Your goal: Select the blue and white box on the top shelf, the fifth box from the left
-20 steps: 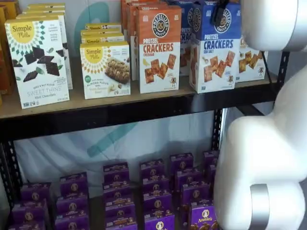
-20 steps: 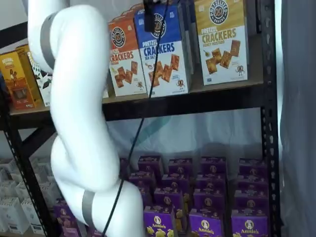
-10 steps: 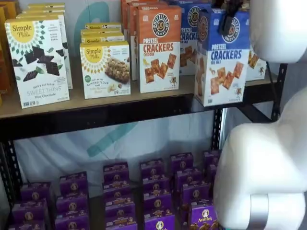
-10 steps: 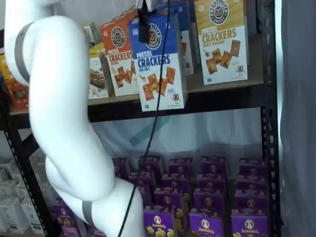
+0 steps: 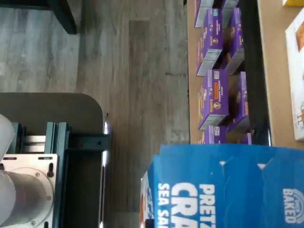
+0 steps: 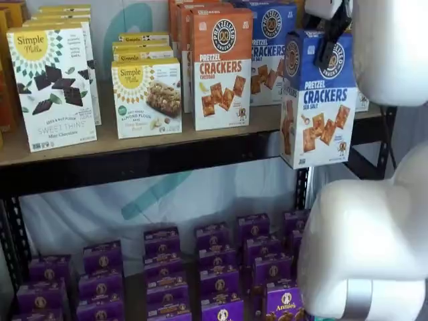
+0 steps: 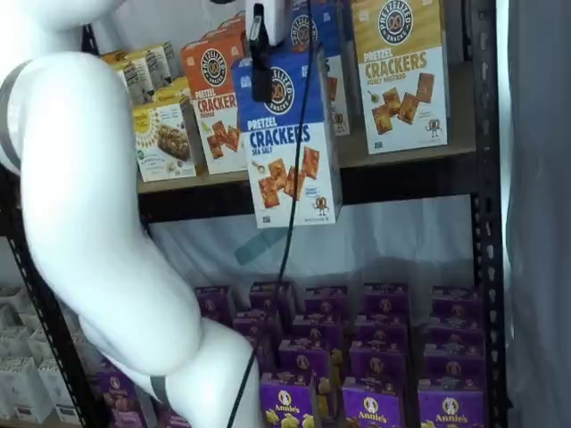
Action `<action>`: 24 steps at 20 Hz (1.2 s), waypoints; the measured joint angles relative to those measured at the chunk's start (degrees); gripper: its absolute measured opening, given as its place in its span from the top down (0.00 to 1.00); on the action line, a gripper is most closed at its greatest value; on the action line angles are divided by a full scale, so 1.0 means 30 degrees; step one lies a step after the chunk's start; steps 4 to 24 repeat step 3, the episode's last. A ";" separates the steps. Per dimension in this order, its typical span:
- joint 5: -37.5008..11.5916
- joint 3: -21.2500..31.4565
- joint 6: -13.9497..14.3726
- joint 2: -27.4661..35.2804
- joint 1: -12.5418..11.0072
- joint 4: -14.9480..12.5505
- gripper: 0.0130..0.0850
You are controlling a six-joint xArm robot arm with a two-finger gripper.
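I see the wood top shelf (image 6: 134, 144), black beam; my claw (image 6: 328, 50) grips the tall cardboard blue and white box (image 6: 321, 100).

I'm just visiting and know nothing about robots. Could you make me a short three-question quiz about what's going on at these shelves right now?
1. True or false: the blue and white box stands on the top shelf.
2. What grips that box at its top?
A. the gripper
B. a hook
C. nothing
3. What colour are the small boxes on the lower level?

Key
1. False: in both shelf views it hangs out in front of the shelf beam.
2. A: its black fingers are shut on the box's blue top.
3. Purple.
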 joint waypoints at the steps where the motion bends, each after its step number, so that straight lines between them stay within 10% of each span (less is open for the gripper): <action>1: -0.0116 0.0260 -0.0104 -0.0164 -0.0100 0.0048 0.39; 24: -0.0125 0.0524 -0.0268 -0.0301 -0.0236 0.0053 0.39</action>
